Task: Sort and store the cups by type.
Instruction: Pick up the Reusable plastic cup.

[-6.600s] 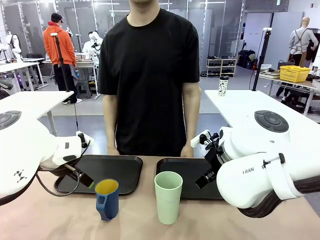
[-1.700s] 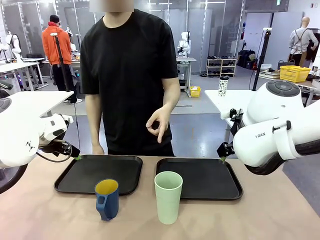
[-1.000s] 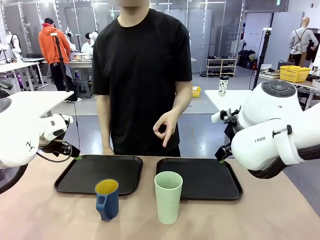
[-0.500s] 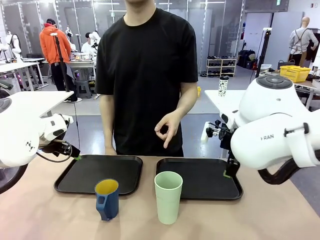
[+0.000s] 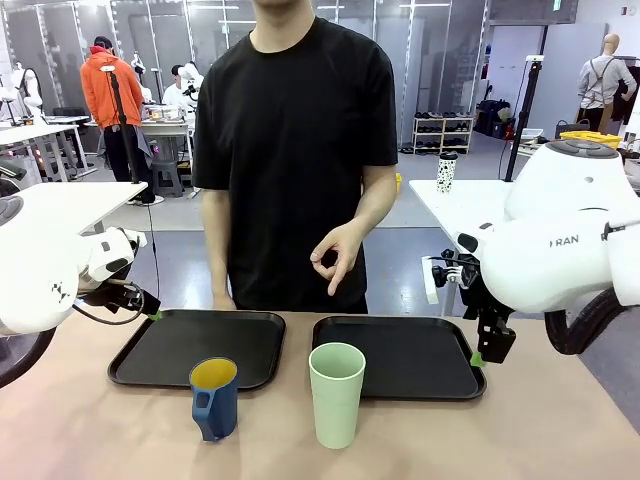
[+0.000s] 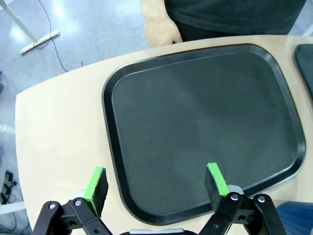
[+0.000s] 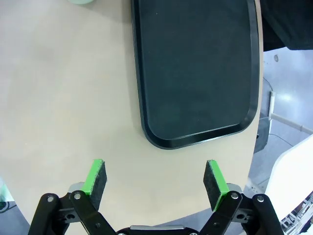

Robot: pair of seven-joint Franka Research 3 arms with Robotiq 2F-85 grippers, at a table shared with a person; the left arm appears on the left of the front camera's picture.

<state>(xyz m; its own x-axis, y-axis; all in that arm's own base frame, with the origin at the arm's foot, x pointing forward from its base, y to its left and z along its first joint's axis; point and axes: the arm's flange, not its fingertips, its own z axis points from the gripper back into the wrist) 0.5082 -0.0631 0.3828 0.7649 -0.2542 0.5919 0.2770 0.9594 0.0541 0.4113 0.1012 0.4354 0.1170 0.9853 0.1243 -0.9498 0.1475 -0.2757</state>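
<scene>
Mug stands left of tumbler on table; mug before left tray, tumbler before right tray; person behind trays.

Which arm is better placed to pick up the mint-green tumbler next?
Probably the right. The open right gripper hangs at the outer edge of the right tray, with a clear line to the tumbler. The open left gripper sits past the left tray, with the blue mug in between.
</scene>
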